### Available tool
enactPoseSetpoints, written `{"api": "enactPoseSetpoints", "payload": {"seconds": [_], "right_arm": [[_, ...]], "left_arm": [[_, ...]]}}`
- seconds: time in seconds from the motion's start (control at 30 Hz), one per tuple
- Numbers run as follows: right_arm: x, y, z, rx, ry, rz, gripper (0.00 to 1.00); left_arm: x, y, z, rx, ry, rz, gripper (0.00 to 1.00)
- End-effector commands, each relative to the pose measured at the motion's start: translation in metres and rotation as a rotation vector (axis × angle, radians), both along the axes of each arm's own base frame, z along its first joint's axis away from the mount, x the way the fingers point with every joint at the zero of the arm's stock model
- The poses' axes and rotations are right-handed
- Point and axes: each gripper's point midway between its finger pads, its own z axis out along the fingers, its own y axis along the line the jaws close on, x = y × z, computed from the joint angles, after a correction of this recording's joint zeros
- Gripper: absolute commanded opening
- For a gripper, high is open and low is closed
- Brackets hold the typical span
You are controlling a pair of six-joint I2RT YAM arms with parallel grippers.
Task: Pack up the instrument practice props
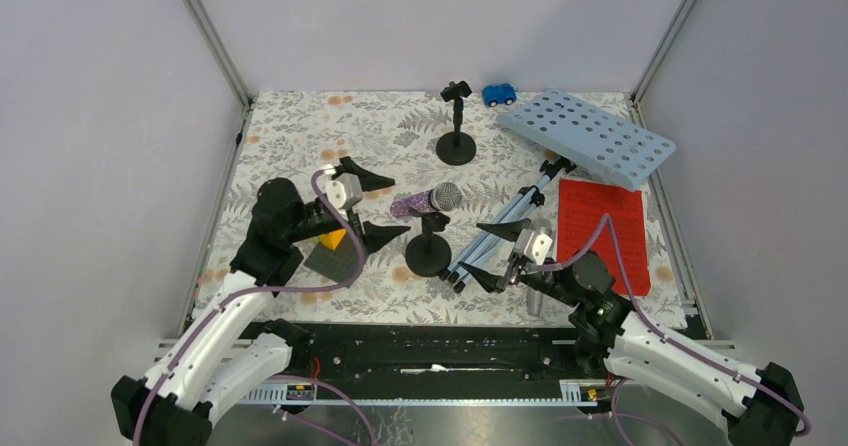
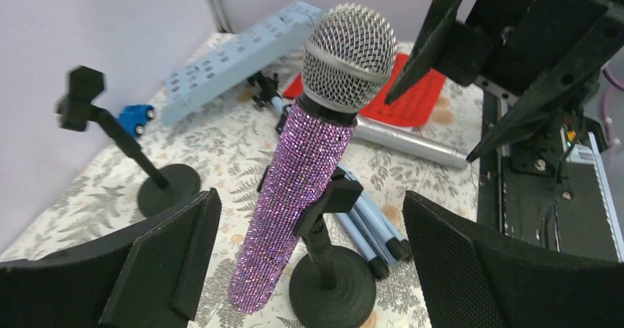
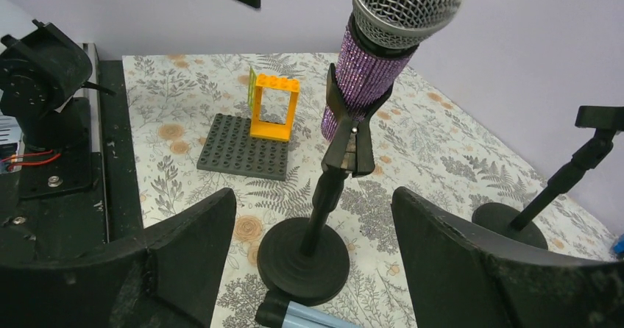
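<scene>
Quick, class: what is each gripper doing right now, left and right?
Left gripper: open, holding nothing.
Right gripper: open, holding nothing.

purple microphone (image 2: pixel 294 188): rough glittery studded body, shiny wire-mesh metal head
silver microphone (image 2: pixel 412 143): smooth brushed metal look
mic stand (image 3: pixel 303 260): smooth matt black plastic
music holder (image 1: pixel 590 136): matt pale-blue plastic, punched with holes
brick (image 3: pixel 274 107): glossy orange plastic
studded plate (image 3: pixel 243 150): matt dark grey plastic
worktop cover (image 1: pixel 300 136): matt, leaf-printed, looks like cloth
</scene>
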Motion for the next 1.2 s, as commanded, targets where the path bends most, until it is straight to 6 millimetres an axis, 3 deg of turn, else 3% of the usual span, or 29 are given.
{"api": "enactPoseSetpoints", "payload": {"seconds": [0.0, 0.33, 0.5, 0.73, 0.9, 1.07, 1.17], "right_arm": [[-0.003, -0.010, 0.001, 0.032, 0.014, -0.029, 0.84], [-0.004, -0.015, -0.007, 0.036, 0.036, -0.042, 0.82], [-0.005, -0.015, -0.011, 0.035, 0.052, -0.038, 0.81], [-0.005, -0.017, -0.014, 0.023, 0.064, -0.048, 0.80], [-0.003, -0.015, -0.015, 0.027, 0.075, -0.050, 0.76], [0.001, -0.008, -0.013, 0.040, 0.077, -0.040, 0.70], [0.007, -0.001, -0.010, 0.052, 0.068, -0.040, 0.74]], "left_arm": [[-0.007, -0.017, 0.017, 0.015, -0.181, -0.155, 0.99], [0.008, -0.061, 0.009, 0.050, -0.217, -0.114, 0.99], [0.029, -0.066, 0.008, 0.037, -0.233, -0.010, 0.99], [0.040, -0.073, 0.006, 0.072, -0.251, 0.005, 0.97], [0.045, -0.074, 0.005, 0.102, -0.264, 0.009, 0.79], [0.042, -0.075, 0.001, 0.110, -0.270, -0.009, 0.52], [0.041, -0.075, -0.004, 0.117, -0.268, -0.018, 0.33]]}}
